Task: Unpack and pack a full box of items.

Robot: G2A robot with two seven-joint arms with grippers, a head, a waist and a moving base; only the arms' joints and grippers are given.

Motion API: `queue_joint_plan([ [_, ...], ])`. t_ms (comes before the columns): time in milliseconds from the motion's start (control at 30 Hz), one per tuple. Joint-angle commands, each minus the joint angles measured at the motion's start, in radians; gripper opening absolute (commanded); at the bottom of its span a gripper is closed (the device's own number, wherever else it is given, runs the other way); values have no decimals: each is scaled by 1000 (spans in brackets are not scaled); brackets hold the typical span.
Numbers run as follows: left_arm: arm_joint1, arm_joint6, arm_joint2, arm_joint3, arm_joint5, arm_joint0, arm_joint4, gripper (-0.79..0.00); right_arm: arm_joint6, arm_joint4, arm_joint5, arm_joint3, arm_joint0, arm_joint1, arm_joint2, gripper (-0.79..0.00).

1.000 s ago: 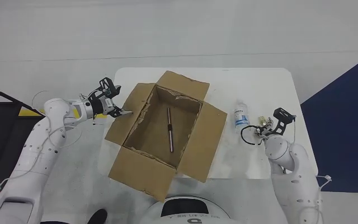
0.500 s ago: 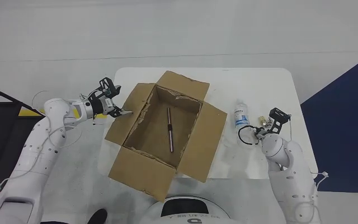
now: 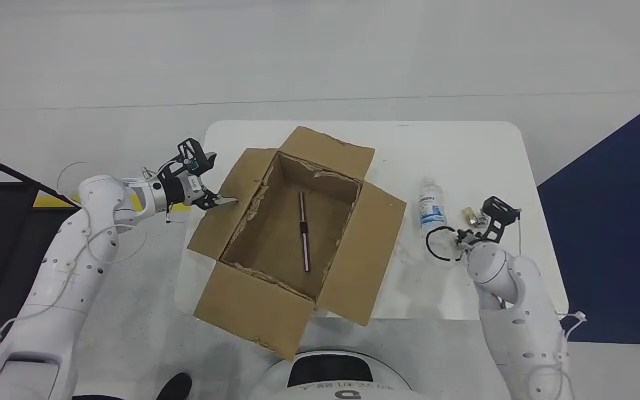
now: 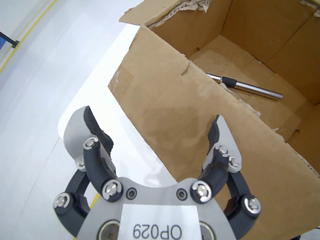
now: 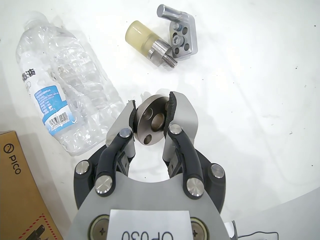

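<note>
The box (image 3: 300, 240) is matt brown corrugated cardboard, and its top edges are torn rough and fibrous. The rod (image 3: 304, 232) in it is polished bright metal with a matt black band. The table (image 3: 470, 150) has a smooth white top with a slight sheen. The bottle (image 5: 62, 83) is thin, clear, crinkled plastic with a glossy label. The disc (image 5: 143, 126) is dull grey machined metal. The cylinder (image 5: 147, 43) has a cloudy yellowish plastic end and a threaded metal end. The bracket (image 5: 183, 34) is satin metal. The left end effector (image 4: 152, 123) and right end effector (image 5: 152, 101) have brushed metal plates, rough black rubbery pads (image 4: 100, 134) and matt black links.
</note>
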Motion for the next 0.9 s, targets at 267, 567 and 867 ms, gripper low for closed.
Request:
queue_joint_plan([
  [267,0,0,0,0,0,0,0,0,-105,120,-69,-108,-93,-5,57,-785],
  [567,0,0,0,0,0,0,0,0,-343,336,-270,-333,-190,-19,95,-785],
  [867,0,0,0,0,0,0,0,0,-313,325,-603,-441,-150,-19,-139,-785],
])
